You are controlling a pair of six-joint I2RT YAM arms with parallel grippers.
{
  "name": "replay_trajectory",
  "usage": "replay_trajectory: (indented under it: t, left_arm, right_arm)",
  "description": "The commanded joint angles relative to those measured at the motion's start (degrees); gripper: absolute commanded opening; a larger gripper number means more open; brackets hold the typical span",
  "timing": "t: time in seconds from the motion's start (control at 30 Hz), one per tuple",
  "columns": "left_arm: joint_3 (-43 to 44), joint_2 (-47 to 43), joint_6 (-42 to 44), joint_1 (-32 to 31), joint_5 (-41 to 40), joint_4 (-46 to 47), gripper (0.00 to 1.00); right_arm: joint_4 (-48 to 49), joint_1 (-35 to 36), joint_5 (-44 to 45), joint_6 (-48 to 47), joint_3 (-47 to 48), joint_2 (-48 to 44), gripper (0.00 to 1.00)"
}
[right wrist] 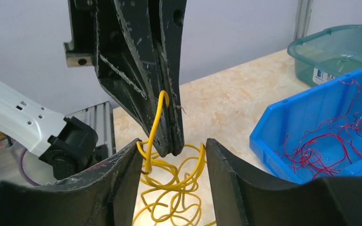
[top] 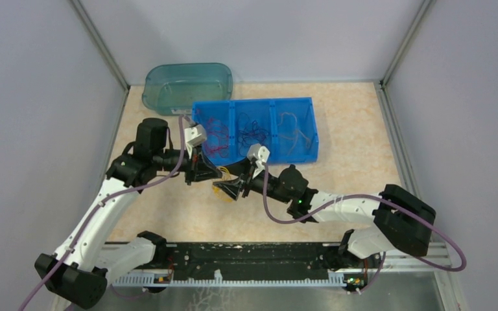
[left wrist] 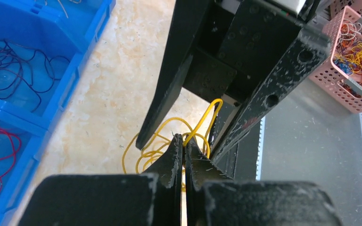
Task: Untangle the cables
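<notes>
**Q:** What do the left jaws grip?
**A:** Pressed together, they pinch one strand of the yellow cable [right wrist: 156, 120], and its loops hang below over the counter [right wrist: 226, 99].
**Q:** And the right jaws?
**A:** Spread, with one tip on either side of the left tips and the yellow loops.
**Q:** Beyond them?
**A:** Red cables [right wrist: 311, 157] and dark cables [top: 251, 134] lie in separate compartments of the blue bin [right wrist: 273, 141].

Blue three-compartment bin [top: 259, 102] on beige table [top: 356, 129], teal tub [top: 162, 97] just behind, perhaps touching; pink mesh basket [left wrist: 329, 54] aside.
</notes>
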Motion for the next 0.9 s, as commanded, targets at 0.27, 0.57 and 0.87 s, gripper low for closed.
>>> replay_trajectory:
  t: [0.27, 0.57, 0.87]
  left_arm:
    - [10.1, -0.1, -1.4, -1.6, -1.5, 1.4, 0.0]
    - [18.4, 0.6, 10.3, -2.5, -9.0, -2.1, 0.0]
    - [18.6, 0.0, 15.7, -5.3, -14.0, -5.6, 0.0]
  right_arm:
    - [1.1, 1.0, 5.3, -2.2, -2.5, 1.0, 0.39]
    - [-1.4, 1.0, 7.1, -1.0, -8.6, -4.1, 0.38]
    - [-10.5, 0.9, 9.7, -1.9, -7.3, -13.8, 0.58]
